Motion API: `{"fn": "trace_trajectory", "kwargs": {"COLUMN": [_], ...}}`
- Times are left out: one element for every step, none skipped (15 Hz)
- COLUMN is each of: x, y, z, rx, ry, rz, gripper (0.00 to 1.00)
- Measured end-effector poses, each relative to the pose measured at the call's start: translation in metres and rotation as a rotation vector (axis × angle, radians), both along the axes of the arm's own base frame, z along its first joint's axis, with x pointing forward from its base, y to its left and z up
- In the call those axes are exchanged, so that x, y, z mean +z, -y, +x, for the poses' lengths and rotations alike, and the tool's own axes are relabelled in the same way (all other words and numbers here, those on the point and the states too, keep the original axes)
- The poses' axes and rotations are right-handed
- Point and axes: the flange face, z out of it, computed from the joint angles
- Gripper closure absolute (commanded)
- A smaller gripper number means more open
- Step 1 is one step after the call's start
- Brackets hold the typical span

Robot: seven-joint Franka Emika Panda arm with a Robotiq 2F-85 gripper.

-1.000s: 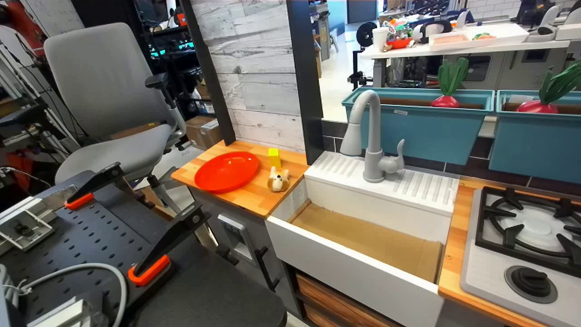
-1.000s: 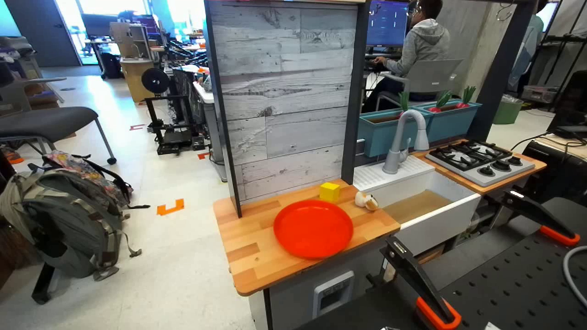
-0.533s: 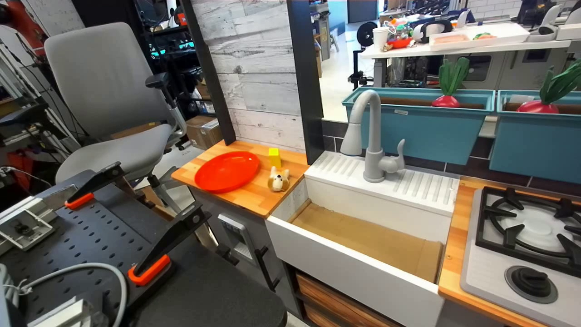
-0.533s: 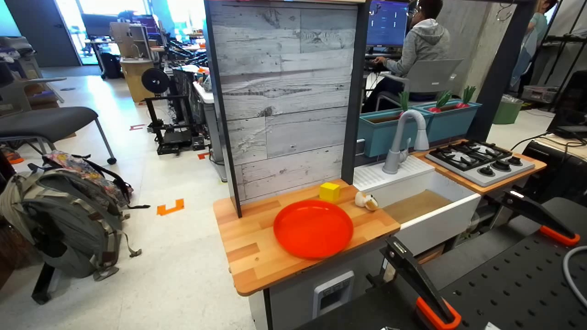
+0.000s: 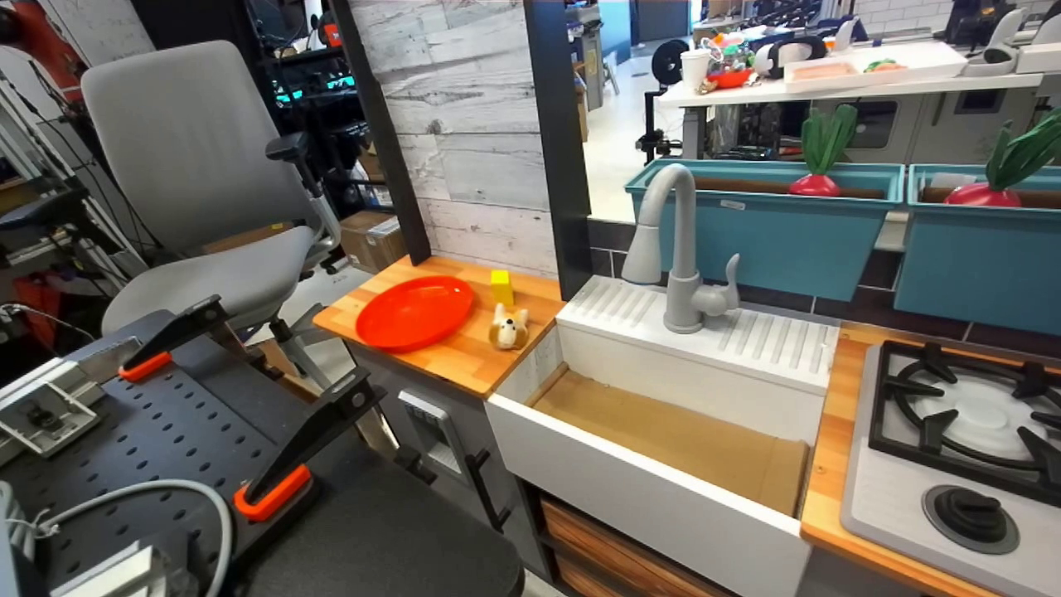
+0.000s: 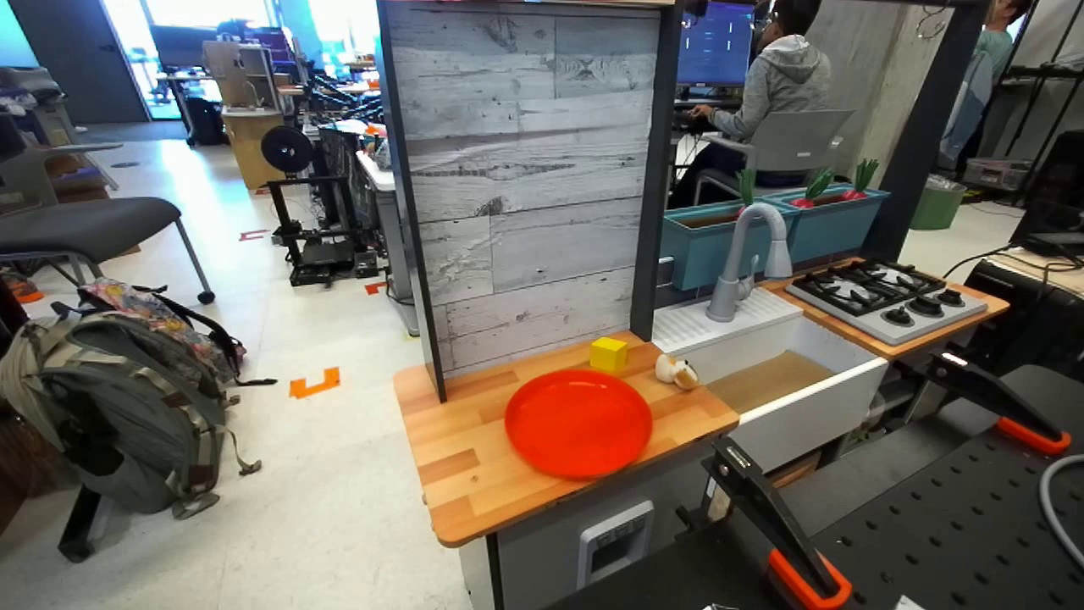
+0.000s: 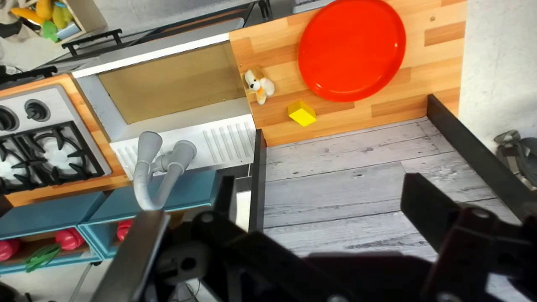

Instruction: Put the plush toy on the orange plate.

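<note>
The plush toy (image 7: 259, 85), a small tan and white dog, lies on the wooden counter beside the sink. It shows in both exterior views (image 5: 508, 327) (image 6: 677, 371). The orange plate (image 7: 351, 48), round, shallow and glossy orange-red, lies on the same counter with nothing on it. It also shows in both exterior views (image 5: 414, 313) (image 6: 579, 424). My gripper (image 7: 321, 184) is open in the wrist view, its two fingers wide apart with nothing between them. It is high above the counter, apart from toy and plate. The arm is not clearly seen in the exterior views.
A yellow block (image 7: 302, 113) stands between toy and back panel, near the plate. The wood-look panel (image 6: 525, 169) rises behind the counter between dark posts. A sink (image 5: 663, 439) with a tall grey faucet (image 5: 681, 249) adjoins the counter. Beyond are a stove (image 5: 961, 431) and blue planters (image 5: 763, 232).
The toy, plate and block have not moved. A small dark shape now shows at the top edge of an exterior view, in front of the monitor; I cannot tell what it is.
</note>
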Motion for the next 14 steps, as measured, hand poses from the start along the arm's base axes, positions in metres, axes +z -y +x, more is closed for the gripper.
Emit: {"fn": "trace_trajectory", "kwargs": {"x": [-0.016, -0.032, -0.049, -0.066, -0.084, -0.102, -0.119, -0.136, -0.152, -0.168, -0.184, -0.201, -0.217, -0.232], "y": [0.012, 0.024, 0.036, 0.047, 0.058, 0.069, 0.079, 0.088, 0.095, 0.101, 0.105, 0.107, 0.108, 0.109], "z": [0.009, 0.016, 0.024, 0.032, 0.040, 0.048, 0.056, 0.064, 0.071, 0.077, 0.083, 0.087, 0.091, 0.095], "rx": [-0.006, -0.013, -0.024, -0.037, -0.056, -0.078, -0.100, -0.122, -0.141, -0.157, -0.168, -0.174, -0.181, -0.182], "ry": [-0.010, -0.024, -0.042, -0.061, -0.079, -0.096, -0.108, -0.120, -0.136, -0.156, -0.175, -0.195, -0.215, -0.233], "rz": [0.012, 0.022, 0.032, 0.041, 0.048, 0.057, 0.067, 0.077, 0.089, 0.100, 0.110, 0.115, 0.119, 0.119], "gripper": [0.00, 0.00, 0.00, 0.00, 0.00, 0.00, 0.00, 0.00, 0.00, 0.00, 0.00, 0.00, 0.00, 0.00]}}
